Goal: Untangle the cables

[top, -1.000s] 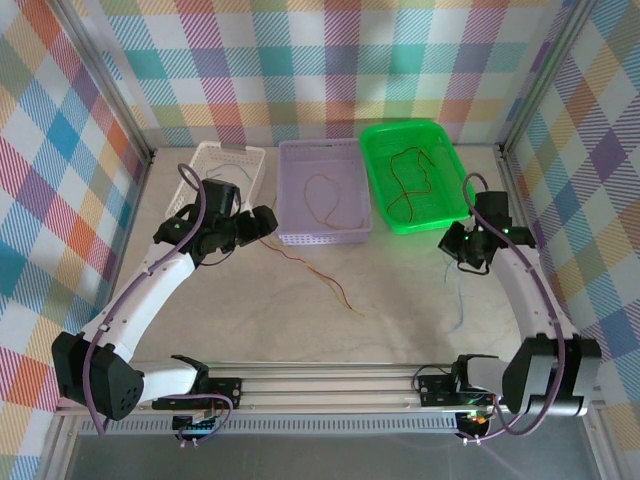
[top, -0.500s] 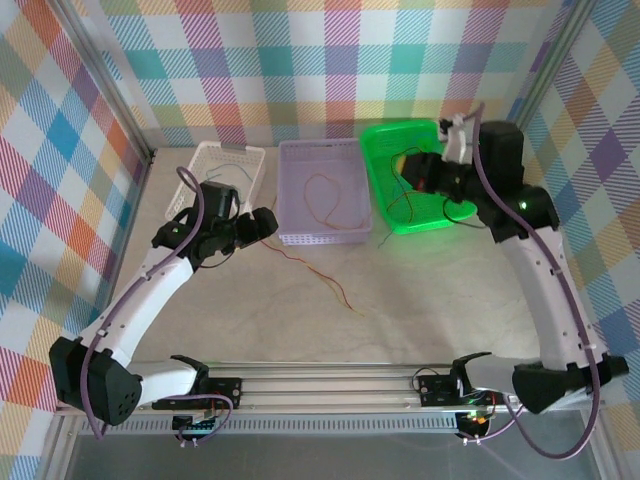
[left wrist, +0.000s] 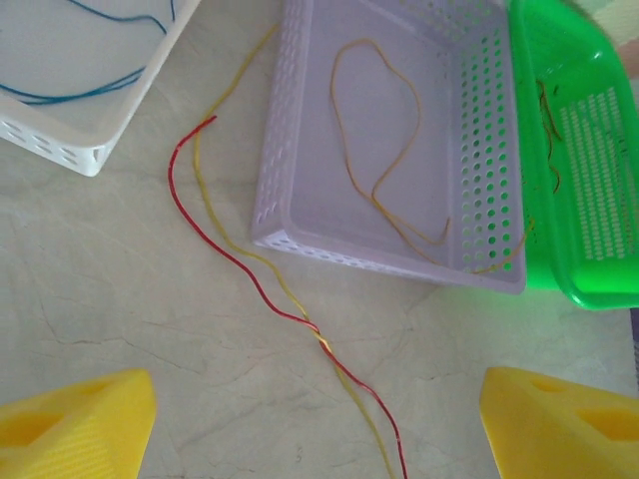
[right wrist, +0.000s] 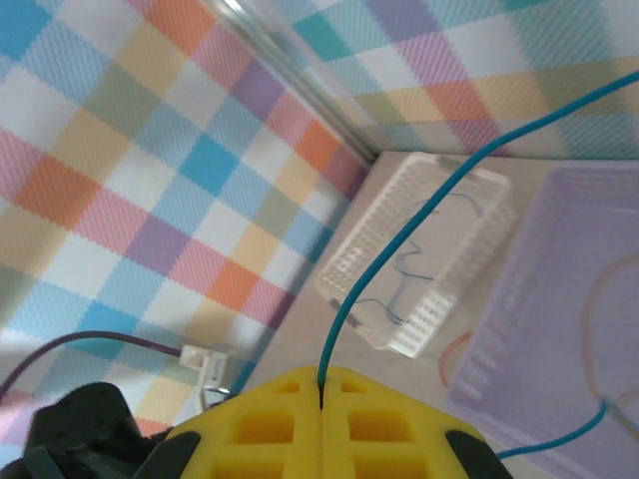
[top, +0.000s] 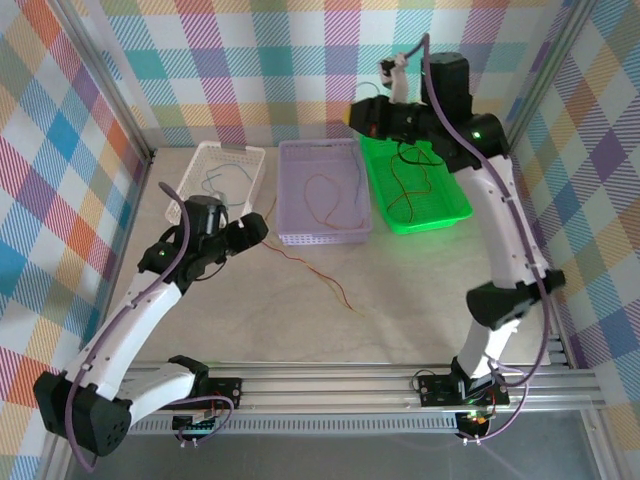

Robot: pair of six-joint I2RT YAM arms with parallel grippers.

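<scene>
While the right arm is raised high over the far side of the table [top: 400,300], I see the right gripper [right wrist: 321,387] pressed fully closed on a teal cable [right wrist: 399,244], which runs up and away from the yellow fingertips. From overhead, that gripper [top: 362,115] hangs above the spot where the far corners of the lilac basket [top: 325,238] and the green tray [top: 430,224] meet. My left gripper [top: 256,230] hovers just beside the lilac basket's near left corner, its jaws spread wide and holding nothing. Between its fingers [left wrist: 75,424] on the wrist view, 2 cables lie on the bare tabletop: a red cable [left wrist: 240,267] and a yellow-green cable [left wrist: 203,200], crossing each other near one end of the red cable and again near the middle. An orange cable [left wrist: 375,188] loops inside the lilac basket, a blue cable [left wrist: 75,97] sits in the white basket [top: 232,150], and a dark red cable [top: 405,190] lies in the green tray.
</scene>
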